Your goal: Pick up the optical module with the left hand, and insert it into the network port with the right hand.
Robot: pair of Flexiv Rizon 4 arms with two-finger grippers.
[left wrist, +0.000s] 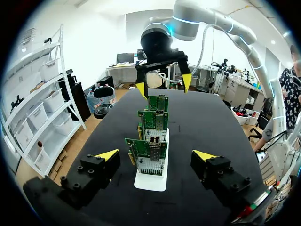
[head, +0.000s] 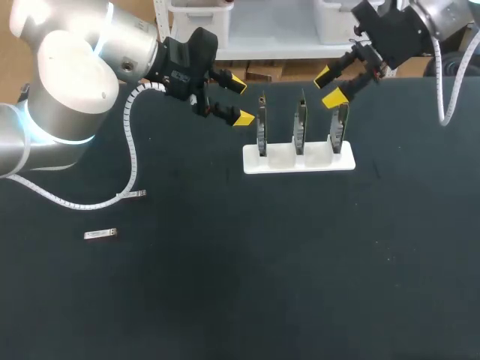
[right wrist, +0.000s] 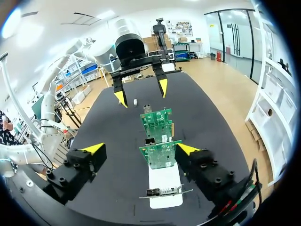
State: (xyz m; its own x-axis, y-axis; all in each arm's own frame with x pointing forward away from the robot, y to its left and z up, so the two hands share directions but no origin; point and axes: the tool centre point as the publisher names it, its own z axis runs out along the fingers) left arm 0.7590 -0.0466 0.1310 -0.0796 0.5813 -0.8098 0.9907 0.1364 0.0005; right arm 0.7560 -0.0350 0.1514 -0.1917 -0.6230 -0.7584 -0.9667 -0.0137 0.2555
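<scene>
3 network cards [head: 300, 124] upright in 1 white holder [head: 298, 161], upper centre; 1 optical module [head: 100, 235] flat on black table [head: 262, 285], mid-left, well apart, nothing over it; L gripper [head: 241, 100] & R gripper [head: 330, 88] flank cards, fingers apart, empty.

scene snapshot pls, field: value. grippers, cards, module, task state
left gripper: open, empty, beside the leftmost card
right gripper: open, empty, above the rightmost card
network cards: three, upright in white holder
optical module: flat on table, far left of holder, untouched
silver piece: similar, lying nearby
task state: one module already inserted in the leftmost card
</scene>
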